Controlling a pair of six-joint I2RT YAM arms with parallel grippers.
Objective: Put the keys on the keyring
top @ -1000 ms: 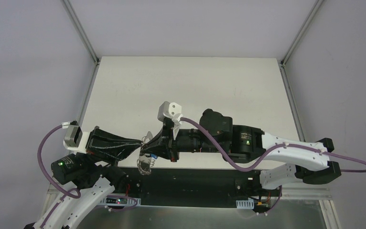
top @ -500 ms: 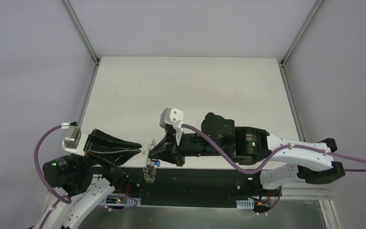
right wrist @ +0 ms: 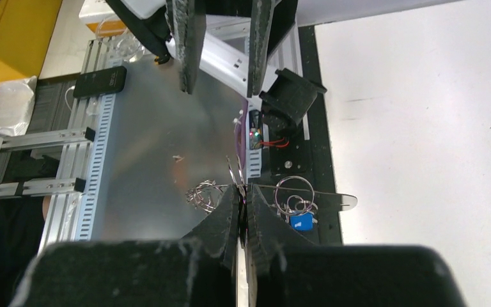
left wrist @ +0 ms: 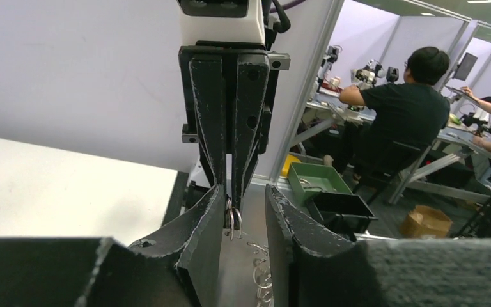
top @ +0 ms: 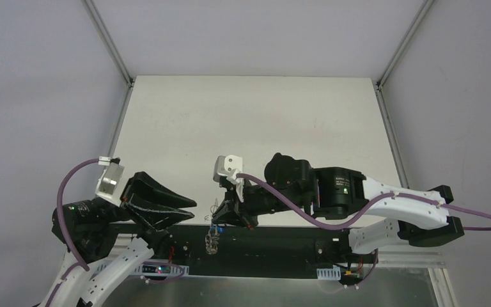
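Keyring (left wrist: 233,222) wire is pinched between the tips of the right gripper (right wrist: 242,203), whose two fingers are pressed together with only the thin metal between them. From its own wrist camera, loops of wire fan out on both sides of the tips: a cluster of small silver keys (right wrist: 203,192) to the left, and a small round ring with a blue-headed key (right wrist: 302,221) just to the right. From above, the blue key (top: 217,225) hangs just below the right gripper (top: 220,216), and the silver keys (top: 211,242) dangle lower, over the black base bar (top: 281,243) at the near edge of the table (top: 256,128). I cannot pick out a black-headed key.

The left gripper (left wrist: 243,211) faces the right one, tip to tip and near it but apart. Its fingers stand a narrow gap apart and hold nothing. Through that gap its camera sees the right gripper's closed tips and the wire, with more keys (left wrist: 260,276) hanging below. From above, the left gripper (top: 190,210) sits just left of the keyring, not touching it.

Beyond the table, a person in a black shirt (left wrist: 409,109) sits at a bench.
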